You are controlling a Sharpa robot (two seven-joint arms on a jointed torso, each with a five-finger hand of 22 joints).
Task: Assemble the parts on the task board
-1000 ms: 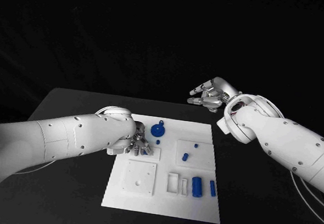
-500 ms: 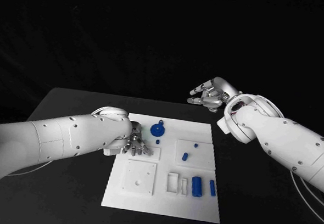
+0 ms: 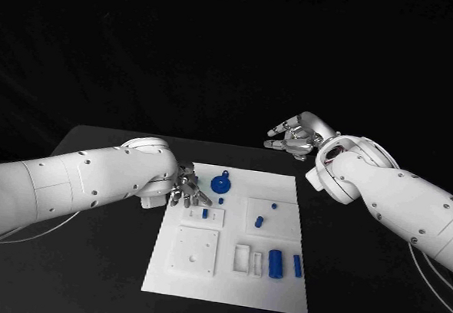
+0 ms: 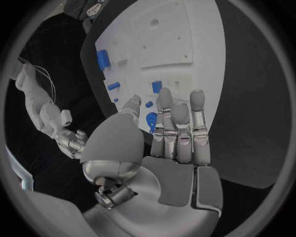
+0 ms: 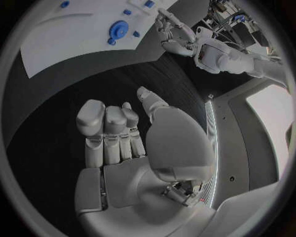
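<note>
The task board [image 3: 227, 280] lies mid-table [image 3: 91, 263]. The left hand [image 3: 189, 193] hovers at its far left corner, fingers apart, empty; the right hand [image 3: 291, 139] waits beyond the far edge, loosely curled, empty. Likely next: grasping the small blue part at that corner.

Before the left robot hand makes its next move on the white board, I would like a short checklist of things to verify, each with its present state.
1. Left robot hand holds nothing: ok; the left wrist view shows its fingers straight and apart, with no part between them.
2. Left robot hand is at the task board: ok; it is over the far left corner, beside the round blue part.
3. Right robot hand is out of the way: ok; it is beyond the board's far edge, over the black table.
4. Right robot hand is free: ok, nothing in it.
5. The long blue part lies on the near right of the board: ok.
6. Whether the small parts are fully seated: cannot tell.
</note>
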